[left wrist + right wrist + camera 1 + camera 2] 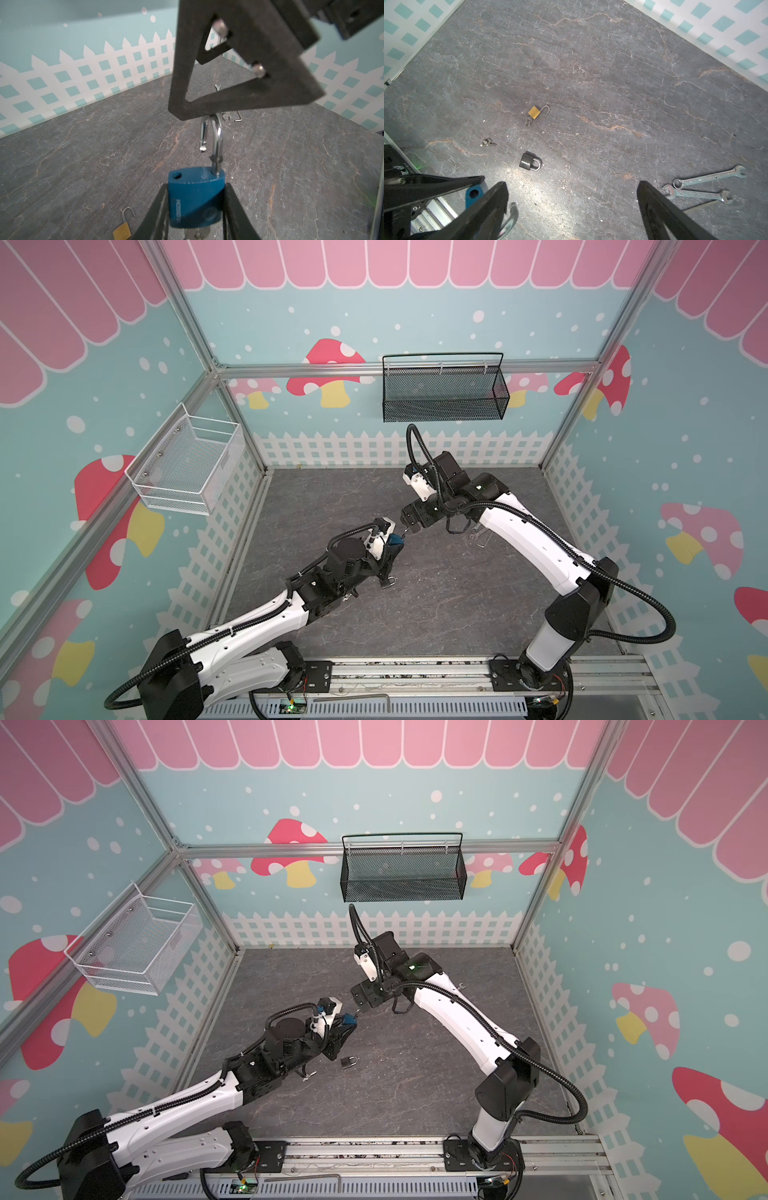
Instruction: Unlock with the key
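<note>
My left gripper (196, 185) is shut on a blue padlock (195, 199), held above the floor in both top views (395, 538) (348, 1019). Its chrome shackle (217, 133) stands sprung, the free leg out of the body. A silver key (197, 234) shows just under the lock's body, mostly hidden. My right gripper (572, 184) is open with nothing between its fingers. One finger (228, 83) sits against the top of the shackle (512, 216), which lies outside the jaws. The two grippers meet mid-floor (409, 526).
On the grey floor lie a brass padlock (534, 112) with its shackle open, a dark shut padlock (528, 162), a small pair of keys (486, 143) and two wrenches (706, 180). A white basket (187, 464) and a black basket (444, 389) hang on the walls.
</note>
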You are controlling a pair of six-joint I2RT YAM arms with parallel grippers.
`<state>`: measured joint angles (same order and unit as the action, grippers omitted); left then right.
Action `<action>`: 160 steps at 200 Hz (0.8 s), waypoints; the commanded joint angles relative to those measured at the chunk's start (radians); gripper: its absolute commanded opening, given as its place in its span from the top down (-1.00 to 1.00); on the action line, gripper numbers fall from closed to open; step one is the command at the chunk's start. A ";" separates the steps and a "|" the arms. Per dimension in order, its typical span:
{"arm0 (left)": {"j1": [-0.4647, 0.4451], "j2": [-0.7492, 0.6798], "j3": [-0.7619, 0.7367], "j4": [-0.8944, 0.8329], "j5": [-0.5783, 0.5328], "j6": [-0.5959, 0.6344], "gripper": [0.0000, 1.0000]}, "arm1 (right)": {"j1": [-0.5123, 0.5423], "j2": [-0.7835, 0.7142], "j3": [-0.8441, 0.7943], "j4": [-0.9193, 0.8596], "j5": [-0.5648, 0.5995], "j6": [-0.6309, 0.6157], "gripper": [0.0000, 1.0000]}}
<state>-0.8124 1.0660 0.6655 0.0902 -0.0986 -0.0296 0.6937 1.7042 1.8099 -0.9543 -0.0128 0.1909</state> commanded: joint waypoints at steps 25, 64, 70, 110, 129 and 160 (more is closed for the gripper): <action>-0.003 -0.021 -0.012 0.071 -0.043 0.025 1.00 | -0.003 -0.022 -0.040 -0.067 0.012 -0.019 -0.97; -0.002 0.000 0.003 0.056 -0.065 -0.002 1.00 | -0.009 -0.087 -0.117 -0.064 0.051 0.021 -0.97; -0.002 0.003 0.005 0.057 -0.065 -0.007 1.00 | -0.012 -0.097 -0.124 -0.064 0.066 0.030 -0.97; 0.001 0.072 0.065 -0.012 -0.108 -0.086 1.00 | -0.070 -0.162 -0.174 -0.039 0.150 0.101 -0.97; 0.008 0.146 0.141 -0.119 -0.148 -0.187 1.00 | -0.092 -0.213 -0.244 0.021 0.147 0.133 -0.97; 0.015 0.316 0.305 -0.309 -0.165 -0.334 1.00 | -0.156 -0.307 -0.445 0.165 0.043 0.209 -0.97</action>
<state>-0.8055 1.2934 0.8593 -0.0666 -0.2153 -0.2100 0.5808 1.4498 1.4796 -0.8959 0.1017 0.3225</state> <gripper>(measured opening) 0.325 0.983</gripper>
